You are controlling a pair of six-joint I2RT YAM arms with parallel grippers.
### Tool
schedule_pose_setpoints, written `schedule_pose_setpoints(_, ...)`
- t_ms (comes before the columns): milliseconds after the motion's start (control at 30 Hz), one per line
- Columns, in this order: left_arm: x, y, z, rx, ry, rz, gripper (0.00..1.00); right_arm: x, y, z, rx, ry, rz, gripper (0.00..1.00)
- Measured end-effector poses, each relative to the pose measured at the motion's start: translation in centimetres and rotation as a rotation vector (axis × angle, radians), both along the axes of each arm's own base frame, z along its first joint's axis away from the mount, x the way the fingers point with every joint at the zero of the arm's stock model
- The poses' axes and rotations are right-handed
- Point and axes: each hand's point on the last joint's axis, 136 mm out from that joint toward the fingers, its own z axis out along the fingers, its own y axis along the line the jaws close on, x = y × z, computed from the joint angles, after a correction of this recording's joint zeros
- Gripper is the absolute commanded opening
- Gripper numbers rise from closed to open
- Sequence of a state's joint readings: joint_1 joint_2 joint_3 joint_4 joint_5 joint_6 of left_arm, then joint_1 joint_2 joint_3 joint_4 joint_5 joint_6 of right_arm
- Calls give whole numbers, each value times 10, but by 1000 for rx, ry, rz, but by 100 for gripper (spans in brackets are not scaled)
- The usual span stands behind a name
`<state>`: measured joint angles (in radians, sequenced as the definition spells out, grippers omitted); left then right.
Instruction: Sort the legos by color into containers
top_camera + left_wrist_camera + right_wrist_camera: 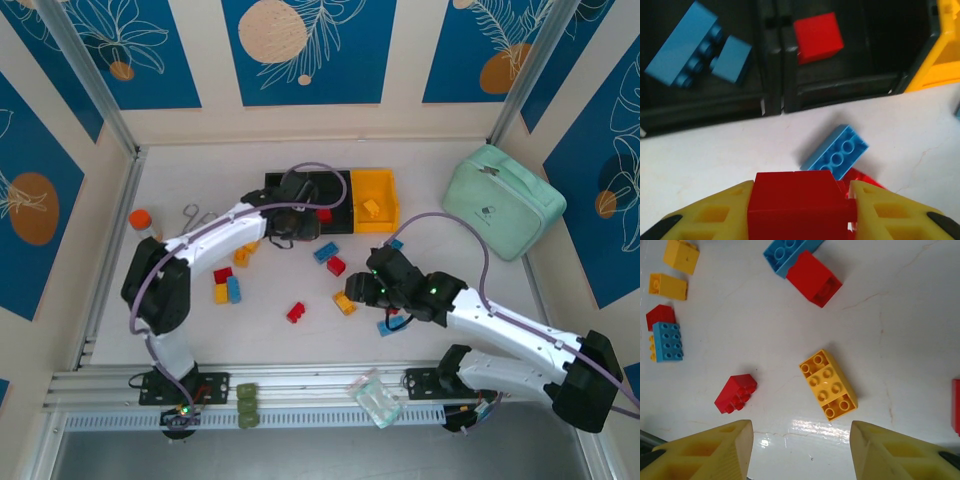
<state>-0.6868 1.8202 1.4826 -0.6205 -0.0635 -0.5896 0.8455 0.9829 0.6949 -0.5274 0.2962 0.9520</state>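
Left gripper [800, 202] pinches a red lego [790, 192]; we centre it over the middle bin [840, 87] first. Right gripper [801, 437] stands spread.

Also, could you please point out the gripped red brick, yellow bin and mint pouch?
red brick [792, 200]: left wrist view, its near face.
yellow bin [382, 188]: top external view, bare floor.
mint pouch [503, 200]: top external view, top panel.

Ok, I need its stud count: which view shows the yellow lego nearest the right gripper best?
Right wrist: the yellow lego lies studs-up, whole and unobstructed, all eight studs clear. Top external shows it as a small yellow blob, studs unreadable.
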Motion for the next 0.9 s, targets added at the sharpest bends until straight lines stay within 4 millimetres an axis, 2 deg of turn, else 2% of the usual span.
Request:
schedule_pose_setpoints(200,30,-33,6,-14,-16,-49,42,4,-10,6,22,-11,-43,54)
schedule_pose_setpoints(433,60,-60,-4,-8,-15,-70,42,-3,-19,2,15,8,-60,54)
schedule_pose_setpoints(900,84,-81,-36,13,11,-84,46,-7,-33,2,8,13,-95,54)
